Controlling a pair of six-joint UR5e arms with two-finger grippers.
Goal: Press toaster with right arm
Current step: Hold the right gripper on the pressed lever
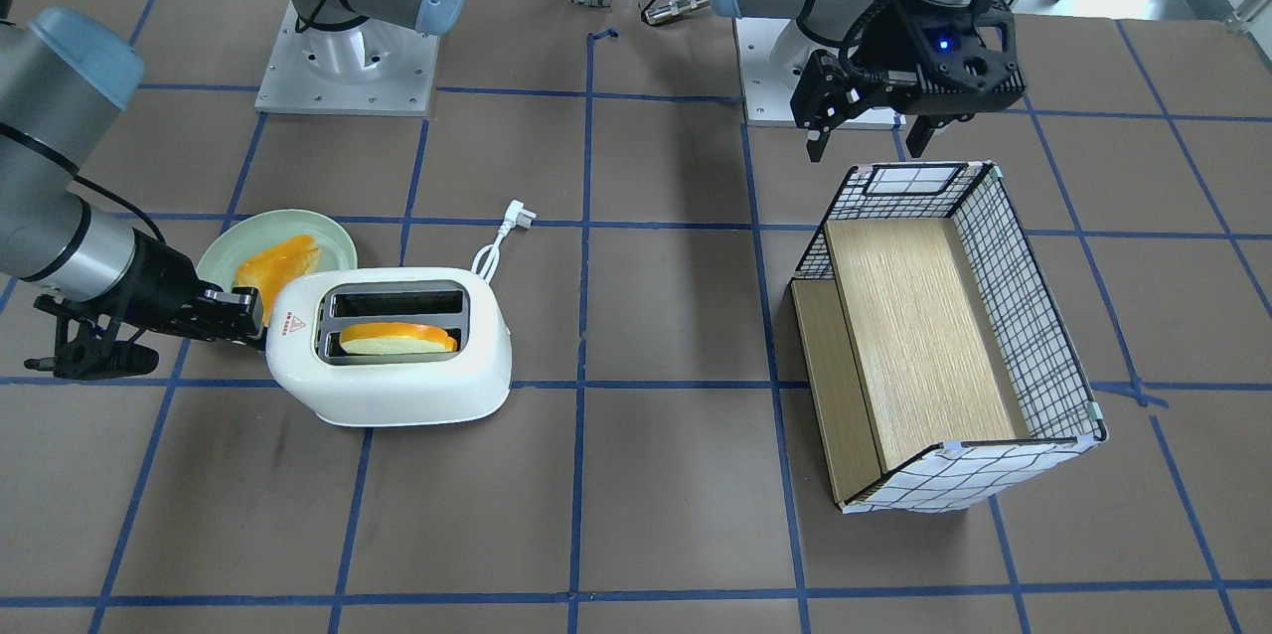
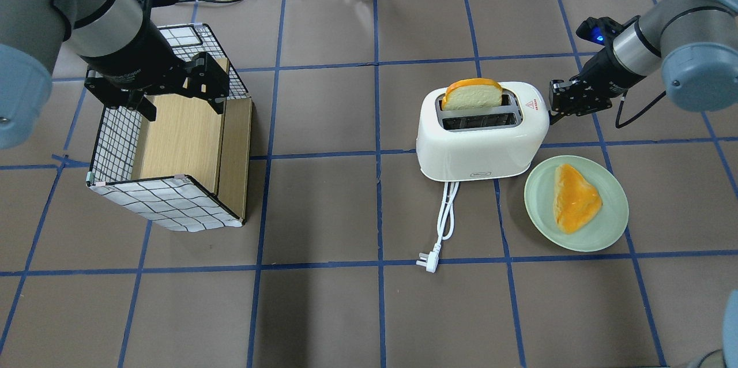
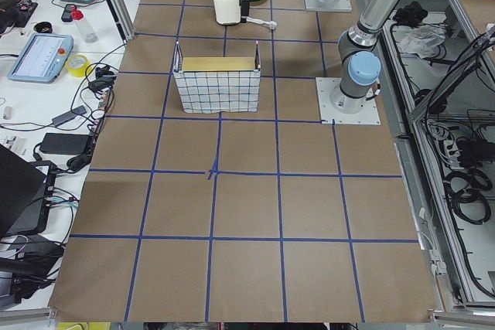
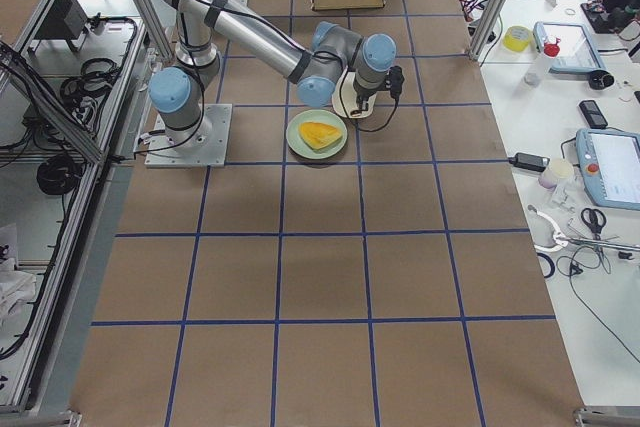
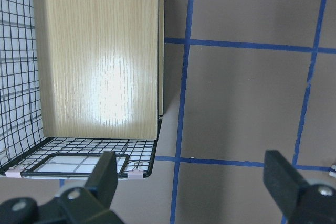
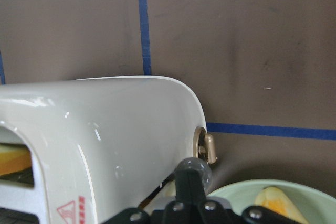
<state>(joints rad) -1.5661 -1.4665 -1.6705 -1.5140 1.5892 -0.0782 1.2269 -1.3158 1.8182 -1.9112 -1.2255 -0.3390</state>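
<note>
The white toaster point(image 1: 397, 361) lies on the table, also in the overhead view point(image 2: 481, 134). A bread slice point(image 2: 471, 94) sticks up from one slot. My right gripper point(image 1: 238, 311) is shut and sits against the toaster's end under the red triangle sticker point(image 2: 533, 105). It also shows in the overhead view point(image 2: 562, 100). In the right wrist view the shut fingertips point(image 6: 192, 171) are right beside the brass-coloured knob point(image 6: 205, 148) on the toaster's end point(image 6: 105, 129). My left gripper point(image 1: 865, 132) is open and empty above the wire basket point(image 2: 109, 143).
A green plate point(image 2: 611, 206) with a piece of orange toast point(image 2: 573, 198) lies beside the toaster, close to my right gripper. The toaster's white cord and plug point(image 2: 441, 229) trail toward the robot's side. The basket holds a wooden board point(image 1: 914, 316).
</note>
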